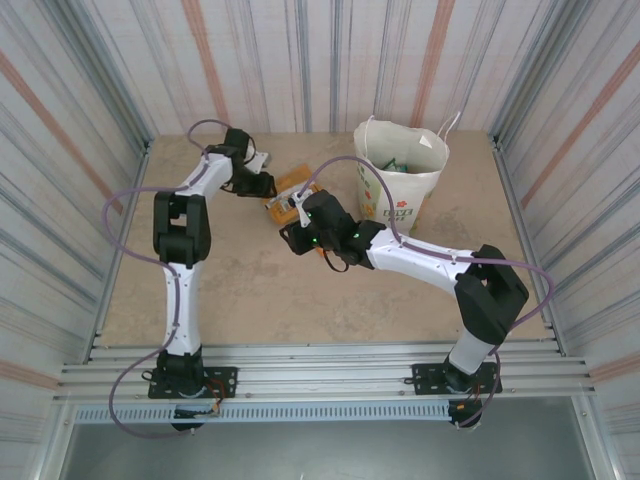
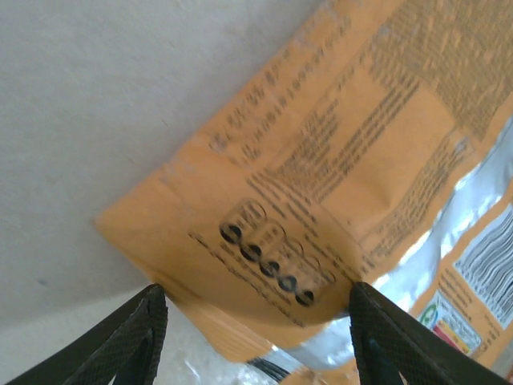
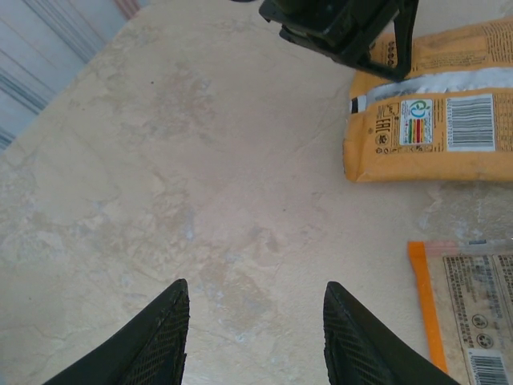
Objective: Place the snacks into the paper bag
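Two orange snack packets lie on the table between the arms, one (image 1: 295, 181) further back and one (image 1: 280, 212) nearer. My left gripper (image 1: 266, 185) is low at the further packet (image 2: 321, 176). It is open (image 2: 255, 325), and the packet's lifted corner sits between the two fingers without either pressing on it. My right gripper (image 1: 298, 238) hovers open (image 3: 255, 321) over bare tabletop, with an orange packet (image 3: 433, 120) ahead to the right and an orange-edged packet (image 3: 473, 309) at its right side. The paper bag (image 1: 402, 195) stands upright at the back right, with a green packet (image 1: 400, 167) inside.
The left gripper's black body (image 3: 345, 32) is just ahead of my right gripper. Corrugated walls close in the beige table (image 1: 240, 290) on three sides. A metal rail (image 1: 320, 365) runs along the near edge.
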You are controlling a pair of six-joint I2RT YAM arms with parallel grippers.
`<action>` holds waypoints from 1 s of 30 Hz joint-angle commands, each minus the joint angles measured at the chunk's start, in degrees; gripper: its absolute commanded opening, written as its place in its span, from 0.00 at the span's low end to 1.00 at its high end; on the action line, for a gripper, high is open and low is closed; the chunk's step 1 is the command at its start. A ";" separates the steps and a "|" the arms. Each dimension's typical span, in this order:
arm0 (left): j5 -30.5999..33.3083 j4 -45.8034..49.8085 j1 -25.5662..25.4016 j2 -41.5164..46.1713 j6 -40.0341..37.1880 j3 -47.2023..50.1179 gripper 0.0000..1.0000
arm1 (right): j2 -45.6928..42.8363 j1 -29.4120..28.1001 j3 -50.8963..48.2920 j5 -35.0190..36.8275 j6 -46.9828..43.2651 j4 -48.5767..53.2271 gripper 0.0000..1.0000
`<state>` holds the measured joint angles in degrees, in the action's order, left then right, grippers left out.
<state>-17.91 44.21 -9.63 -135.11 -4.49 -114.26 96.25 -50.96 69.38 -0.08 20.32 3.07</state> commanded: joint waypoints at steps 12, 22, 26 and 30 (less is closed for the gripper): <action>-5.65 6.58 -2.91 13.19 -1.85 12.44 0.64 | -6.58 0.20 -3.41 1.95 -1.33 0.36 0.46; 3.38 1.08 -2.94 9.11 2.45 1.54 0.70 | -8.24 0.25 -4.66 3.96 -1.77 0.95 0.46; 4.30 -5.50 -2.94 6.08 6.33 -1.41 0.72 | -8.43 0.32 -4.85 4.12 -1.77 0.97 0.46; 3.56 -10.80 -2.91 1.93 9.35 -4.37 0.72 | -8.54 0.41 -4.94 4.21 -1.85 1.14 0.46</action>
<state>-15.09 38.11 -12.51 -129.49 1.13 -116.18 89.89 -50.96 65.21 3.05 19.86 3.27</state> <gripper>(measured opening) 0.720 0.462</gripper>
